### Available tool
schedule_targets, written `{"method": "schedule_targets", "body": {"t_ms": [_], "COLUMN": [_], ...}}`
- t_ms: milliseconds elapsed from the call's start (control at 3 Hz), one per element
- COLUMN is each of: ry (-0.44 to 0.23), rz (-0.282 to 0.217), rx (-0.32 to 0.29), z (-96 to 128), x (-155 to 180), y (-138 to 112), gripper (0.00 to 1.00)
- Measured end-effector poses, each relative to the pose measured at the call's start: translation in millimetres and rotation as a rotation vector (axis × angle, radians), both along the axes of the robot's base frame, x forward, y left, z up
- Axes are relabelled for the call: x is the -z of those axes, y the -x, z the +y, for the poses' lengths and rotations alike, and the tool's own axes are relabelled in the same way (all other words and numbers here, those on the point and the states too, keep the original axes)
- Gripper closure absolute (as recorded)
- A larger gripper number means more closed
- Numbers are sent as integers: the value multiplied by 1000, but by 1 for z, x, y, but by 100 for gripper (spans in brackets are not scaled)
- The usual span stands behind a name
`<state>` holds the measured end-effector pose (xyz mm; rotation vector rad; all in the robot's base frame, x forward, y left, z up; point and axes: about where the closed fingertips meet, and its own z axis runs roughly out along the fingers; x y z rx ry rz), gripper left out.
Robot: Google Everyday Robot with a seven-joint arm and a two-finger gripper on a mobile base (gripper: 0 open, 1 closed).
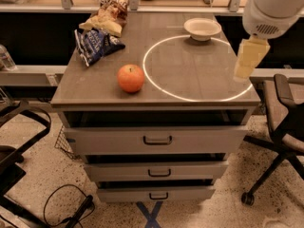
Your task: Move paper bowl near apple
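Note:
The off-white paper bowl (203,28) sits at the back right of the grey cabinet top (104,87), on the far edge of a white ring marked on the surface. The orange-red apple (131,78) sits near the front, left of the ring. My gripper (245,70) hangs from the white arm at the upper right. It is above the right edge of the top, to the right of the bowl and nearer the front, and apart from it. It holds nothing that I can see.
A blue chip bag (97,44) and a tan snack bag (107,18) lie at the back left of the top. Three drawers (156,140) face front. An office chair (285,122) stands at the right, another chair (14,141) at the left. A cable (66,208) lies on the floor.

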<state>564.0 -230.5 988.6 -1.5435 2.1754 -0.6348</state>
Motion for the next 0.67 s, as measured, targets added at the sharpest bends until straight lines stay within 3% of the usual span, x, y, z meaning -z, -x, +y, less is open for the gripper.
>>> {"method": "schedule_targets", "body": {"t_ms": [333, 667], "ry": [71, 71], "rz": [-112, -112], "rx": [102, 102], "z": [-11, -11], "x": [-8, -8], "y": [-32, -32], "gripper": [0, 0]}}
